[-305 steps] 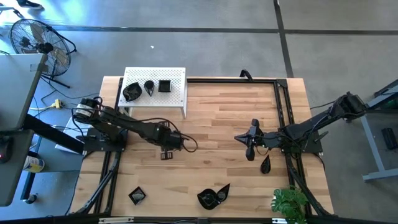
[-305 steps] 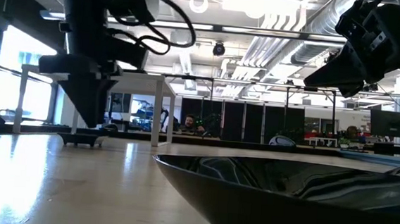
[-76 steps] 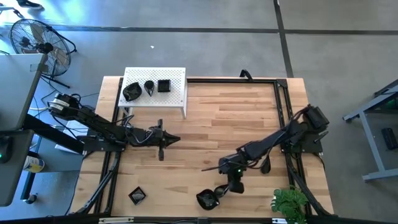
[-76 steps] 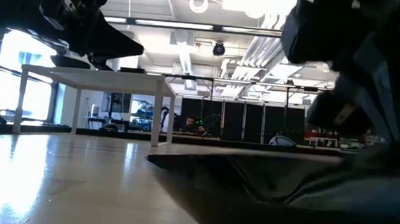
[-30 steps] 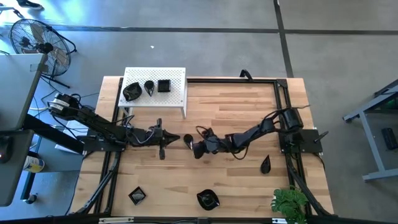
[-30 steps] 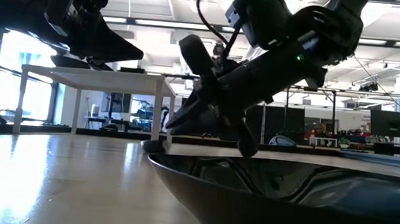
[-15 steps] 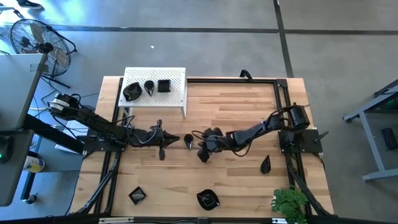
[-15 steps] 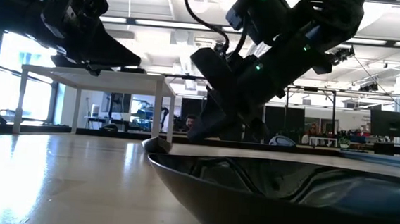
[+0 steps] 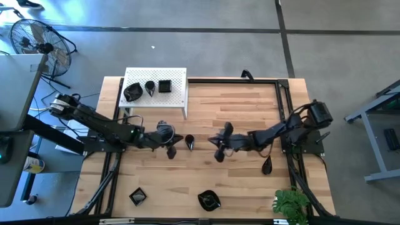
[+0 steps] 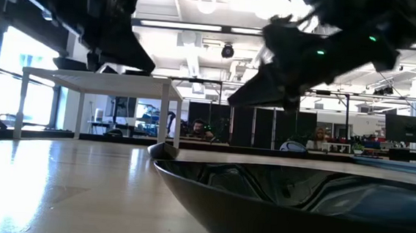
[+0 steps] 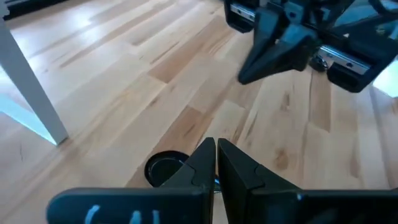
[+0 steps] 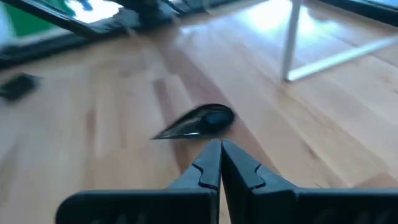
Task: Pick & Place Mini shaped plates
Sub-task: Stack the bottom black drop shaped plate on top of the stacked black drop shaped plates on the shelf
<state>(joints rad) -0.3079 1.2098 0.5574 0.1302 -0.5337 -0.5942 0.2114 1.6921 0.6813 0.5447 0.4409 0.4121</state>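
A glossy black teardrop plate (image 9: 189, 142) lies flat on the wooden table (image 9: 237, 106) between my two grippers. My left gripper (image 9: 177, 140) is just to its left, shut and empty; in the left wrist view the plate (image 11: 164, 168) shows beside the fingertips (image 11: 216, 154). My right gripper (image 9: 215, 142) hangs to the plate's right, shut and empty, with the plate (image 12: 200, 122) ahead of its fingertips (image 12: 221, 153). Three more plates (image 9: 150, 87) sit on the white perforated stand (image 9: 178, 95).
A square plate (image 9: 138, 197) and a wavy round plate lie near the table's front edge, and another teardrop plate lies by my right arm's base. The wavy plate (image 10: 297, 203) fills the foreground of the low view. A potted plant (image 9: 290, 205) stands at the front right corner.
My right gripper has drawn back from the teardrop plate toward the table's right edge, rising and rolling its wrist. My left gripper has moved toward the plate and rolled. The plate stays flat on the table where it was.
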